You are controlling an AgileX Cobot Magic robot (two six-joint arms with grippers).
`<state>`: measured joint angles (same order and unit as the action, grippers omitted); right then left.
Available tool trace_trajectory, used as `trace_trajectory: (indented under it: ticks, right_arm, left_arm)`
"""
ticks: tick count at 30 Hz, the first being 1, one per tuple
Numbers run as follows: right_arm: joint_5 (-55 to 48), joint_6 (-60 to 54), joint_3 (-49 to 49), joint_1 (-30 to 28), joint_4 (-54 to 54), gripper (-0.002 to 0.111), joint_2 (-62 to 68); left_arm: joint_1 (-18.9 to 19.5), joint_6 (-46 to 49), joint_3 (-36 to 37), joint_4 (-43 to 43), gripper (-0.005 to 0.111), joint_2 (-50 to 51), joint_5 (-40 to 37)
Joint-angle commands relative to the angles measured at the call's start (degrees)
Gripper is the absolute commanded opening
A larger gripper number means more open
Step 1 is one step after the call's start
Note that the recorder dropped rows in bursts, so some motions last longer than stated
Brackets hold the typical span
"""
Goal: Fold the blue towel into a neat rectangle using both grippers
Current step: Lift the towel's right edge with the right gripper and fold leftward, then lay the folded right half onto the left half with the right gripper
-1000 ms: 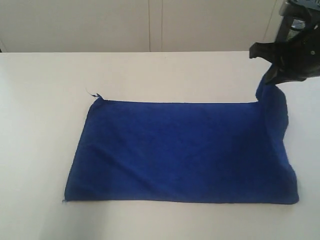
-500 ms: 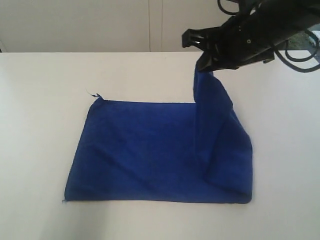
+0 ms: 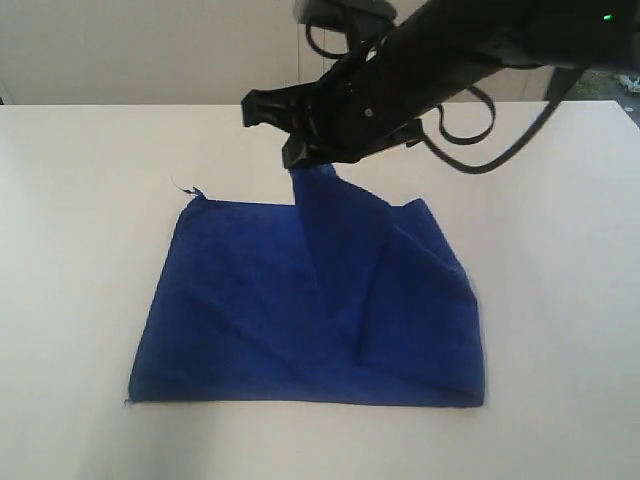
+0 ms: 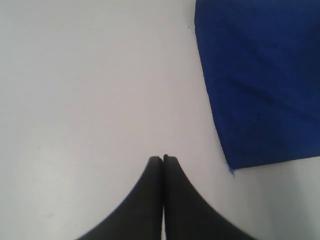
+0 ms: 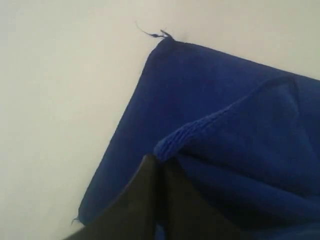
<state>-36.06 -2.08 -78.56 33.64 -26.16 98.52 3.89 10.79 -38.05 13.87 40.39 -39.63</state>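
The blue towel (image 3: 250,320) lies on the white table (image 3: 80,200). Its 3 o'clock side is drawn up and over toward 9 o'clock. The right gripper (image 3: 300,162), jaws clamped on one raised corner, holds that corner above the far edge. The left gripper (image 4: 163,159), jaws pressed together and empty, hovers over bare table near another towel corner. A loose thread (image 3: 185,188) marks the 10 o'clock corner.

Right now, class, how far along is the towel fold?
Done: the right gripper pinches one corner of the blue towel, lifted up. In hand: that end drapes over the middle. Left: laying it flat, edges matched. The left gripper is shut, off the towel.
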Motion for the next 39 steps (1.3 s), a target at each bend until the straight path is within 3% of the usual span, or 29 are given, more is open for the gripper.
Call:
trace_trajectory:
  ticks: [1, 13, 39]
  right_arm:
    - [2.06, -0.47, -2.87, 3.62, -0.79, 0.000, 4.62]
    - [8.43, -0.26, -10.37, 10.37, -3.67, 0.000, 18.94]
    - [21.19, -0.47, -16.32, 12.93, -6.64, 0.000, 32.78]
  left_arm:
    - [-0.01, -0.30, 0.23, 0.52, 0.000, -0.36, -0.50]
    - [-0.01, -0.30, 0.23, 0.52, 0.000, -0.36, -0.50]
    - [-0.01, -0.30, 0.23, 0.52, 0.000, -0.36, -0.50]
